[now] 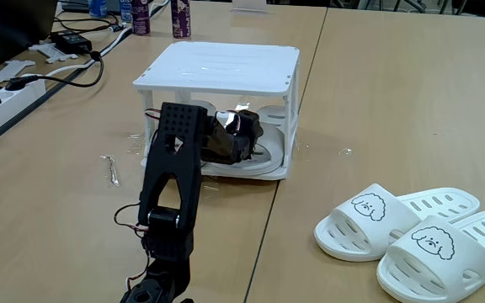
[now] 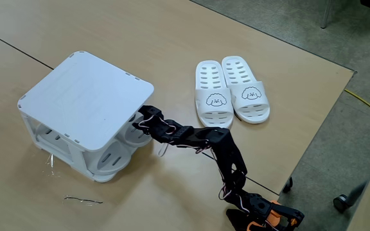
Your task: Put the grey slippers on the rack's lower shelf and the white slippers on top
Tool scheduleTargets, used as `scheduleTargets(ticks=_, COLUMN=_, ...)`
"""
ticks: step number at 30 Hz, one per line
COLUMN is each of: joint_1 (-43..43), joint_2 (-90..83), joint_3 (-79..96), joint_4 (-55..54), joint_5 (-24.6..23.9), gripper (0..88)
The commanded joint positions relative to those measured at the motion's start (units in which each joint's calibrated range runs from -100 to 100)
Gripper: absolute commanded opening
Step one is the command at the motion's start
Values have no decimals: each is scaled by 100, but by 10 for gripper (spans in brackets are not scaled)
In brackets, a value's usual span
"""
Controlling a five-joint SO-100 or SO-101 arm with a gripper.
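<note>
The black two-finger gripper (image 1: 247,126) reaches under the slatted top of the small white plastic two-tier rack (image 1: 226,63); its finger spacing cannot be told. Light grey rubber slippers (image 2: 111,157) lie on the glossy lower shelf (image 1: 263,168). White dog-face slippers (image 2: 231,90) rest together on the wooden table (image 1: 377,101), well apart from the rack.

Office or lab workroom: pale wood-laminate desks (image 1: 377,93) pushed edge to edge, a white power strip (image 1: 7,94) and black cables (image 1: 74,71) at nine o'clock, drink bottles (image 1: 180,18) at twelve, grey carpet (image 2: 313,25) and a castor wheel (image 2: 341,203) below.
</note>
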Motion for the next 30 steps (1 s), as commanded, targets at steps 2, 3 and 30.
scheduleTargets(ticks=2, joint_1=-14, joint_2=-2215, joint_3=1817, joint_4=-60, joint_5=42, gripper=300)
scheduleTargets(ticks=3, joint_1=3, joint_2=-2661, joint_3=2259, joint_4=-69, joint_5=42, gripper=268)
scheduleTargets(ticks=30, joint_1=3268, joint_2=-768, joint_3=5949, joint_4=-5021, joint_5=42, gripper=23)
